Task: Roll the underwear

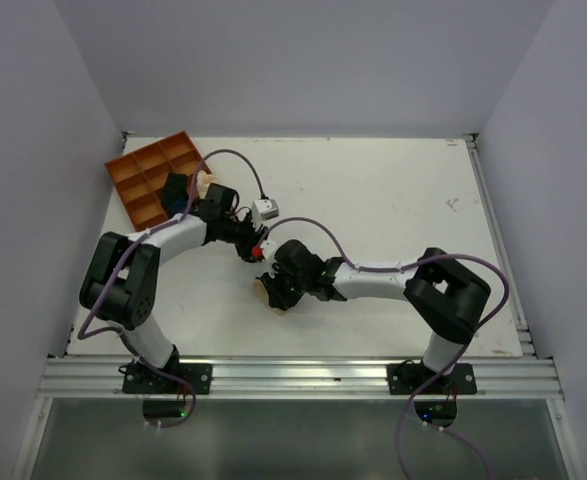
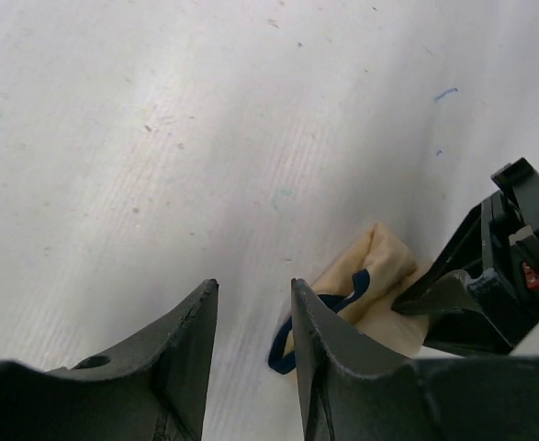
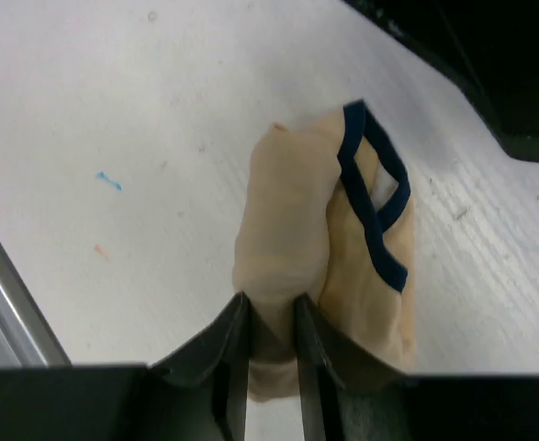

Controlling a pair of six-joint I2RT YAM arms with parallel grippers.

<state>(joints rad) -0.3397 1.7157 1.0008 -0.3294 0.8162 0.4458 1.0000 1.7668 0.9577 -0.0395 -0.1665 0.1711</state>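
The underwear (image 3: 292, 211) is a beige bundle with a dark edge band, lying folded on the white table. My right gripper (image 3: 271, 310) is shut on a rolled fold at its near end. In the top view the underwear (image 1: 262, 290) peeks out beside the right gripper (image 1: 275, 296) near the table's middle. My left gripper (image 2: 253, 287) hovers just beside the cloth, open, with only bare table between its fingers. The underwear (image 2: 376, 272) lies to the right of its right finger (image 2: 329, 340), touching or nearly touching it. The left gripper (image 1: 249, 252) sits just behind the right one.
An orange compartment tray (image 1: 138, 165) stands at the back left, with a dark blue cloth (image 1: 177, 192) and a cream roll (image 1: 205, 183) at its near edge. A small white box (image 1: 265, 210) on a cable is mounted on the left arm. A metal rail (image 1: 293, 375) runs along the near edge.
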